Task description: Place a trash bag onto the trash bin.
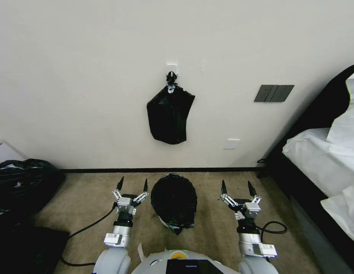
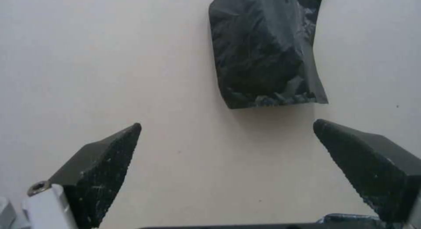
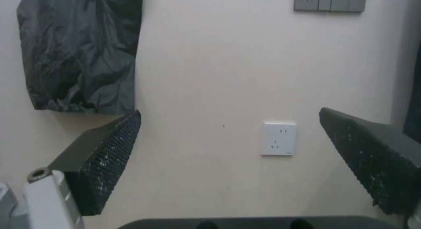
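While the trash bag (image 1: 173, 199) is covering the trash bin on the carpet, the left gripper (image 1: 132, 184) at nine o'clock and right gripper (image 1: 237, 188) at three o'clock are hovering spread wide, gripping nothing.

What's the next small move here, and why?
Probably bring the left gripper in toward the bin's near edge and tug the trash bag lower. The bag drapes over the trash bin, but a pale sliver shows at the near side under a loose flap. Both grippers, the right gripper included, are open, empty and flank the bin.
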Controlling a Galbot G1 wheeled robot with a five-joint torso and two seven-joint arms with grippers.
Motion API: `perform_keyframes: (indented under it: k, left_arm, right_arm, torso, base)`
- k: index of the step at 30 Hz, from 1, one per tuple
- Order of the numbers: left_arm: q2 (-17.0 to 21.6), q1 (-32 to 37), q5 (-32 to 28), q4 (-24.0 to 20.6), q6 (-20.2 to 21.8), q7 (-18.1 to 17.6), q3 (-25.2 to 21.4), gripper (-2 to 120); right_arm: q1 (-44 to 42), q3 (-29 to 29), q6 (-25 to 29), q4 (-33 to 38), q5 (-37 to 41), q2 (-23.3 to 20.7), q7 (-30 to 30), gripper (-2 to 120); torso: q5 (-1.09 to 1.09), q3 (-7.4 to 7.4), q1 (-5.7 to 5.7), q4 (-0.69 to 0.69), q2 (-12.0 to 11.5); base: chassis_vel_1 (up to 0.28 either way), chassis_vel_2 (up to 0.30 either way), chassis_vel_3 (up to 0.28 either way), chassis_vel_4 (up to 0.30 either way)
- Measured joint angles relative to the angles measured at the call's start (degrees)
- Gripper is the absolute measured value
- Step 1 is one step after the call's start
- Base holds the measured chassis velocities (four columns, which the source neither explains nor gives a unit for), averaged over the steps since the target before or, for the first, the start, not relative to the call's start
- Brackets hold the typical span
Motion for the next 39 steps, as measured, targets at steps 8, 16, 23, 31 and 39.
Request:
perform_keyframes:
  k: [8, 16, 23, 31, 39]
  left_arm:
    - [0.00, 0.00, 0.00, 0.00, 0.00, 0.00, 0.00, 100]
    - [0.00, 0.00, 0.00, 0.00, 0.00, 0.00, 0.00, 100]
    - [0.01, -0.01, 0.00, 0.00, 0.00, 0.00, 0.00, 100]
    - [0.00, 0.00, 0.00, 0.00, 0.00, 0.00, 0.00, 100]
    - [0.00, -0.01, 0.00, 0.00, 0.00, 0.00, 0.00, 100]
  right_arm:
    - [0.00, 0.00, 0.00, 0.00, 0.00, 0.00, 0.00, 100]
    - [0.00, 0.00, 0.00, 0.00, 0.00, 0.00, 0.00, 100]
    - [0.00, 0.00, 0.00, 0.00, 0.01, 0.00, 0.00, 100]
    - [0.00, 0.00, 0.00, 0.00, 0.00, 0.00, 0.00, 100]
    - [0.00, 0.00, 0.00, 0.00, 0.00, 0.00, 0.00, 100]
  torso:
    - [0.00, 0.00, 0.00, 0.00, 0.00]
    - [0.00, 0.00, 0.00, 0.00, 0.00]
    - [0.00, 0.00, 0.00, 0.00, 0.00]
    - [0.00, 0.00, 0.00, 0.00, 0.00]
    - [0.00, 0.00, 0.00, 0.00, 0.00]
  base:
    - [0.000, 0.000, 0.000, 0.000]
    - [0.000, 0.000, 0.000, 0.000]
    - [0.000, 0.000, 0.000, 0.000]
    - [0.000, 0.000, 0.000, 0.000]
    - [0.000, 0.000, 0.000, 0.000]
